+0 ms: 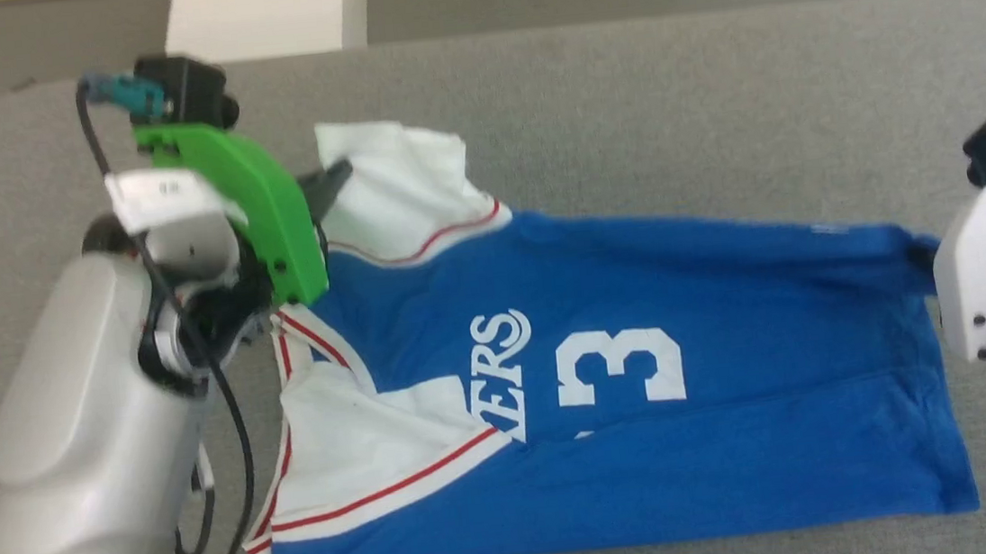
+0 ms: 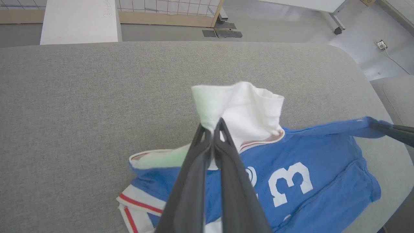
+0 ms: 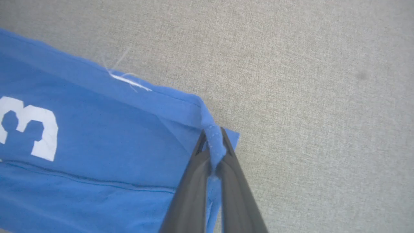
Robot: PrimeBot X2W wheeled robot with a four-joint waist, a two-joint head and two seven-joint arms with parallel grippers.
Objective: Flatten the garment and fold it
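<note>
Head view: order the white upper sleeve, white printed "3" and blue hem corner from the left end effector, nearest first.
1. White upper sleeve, pinched in the left end effector.
2. White printed "3", mid-shirt.
3. Blue hem corner, far right.

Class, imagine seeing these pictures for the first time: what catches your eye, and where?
The blue shirt with its white 3 stands out first, spread across the grey table. The left gripper is shut on its white sleeve at one end, and the right gripper pinches a blue corner at the other. The green bracket on the left wrist also draws the eye.
</note>
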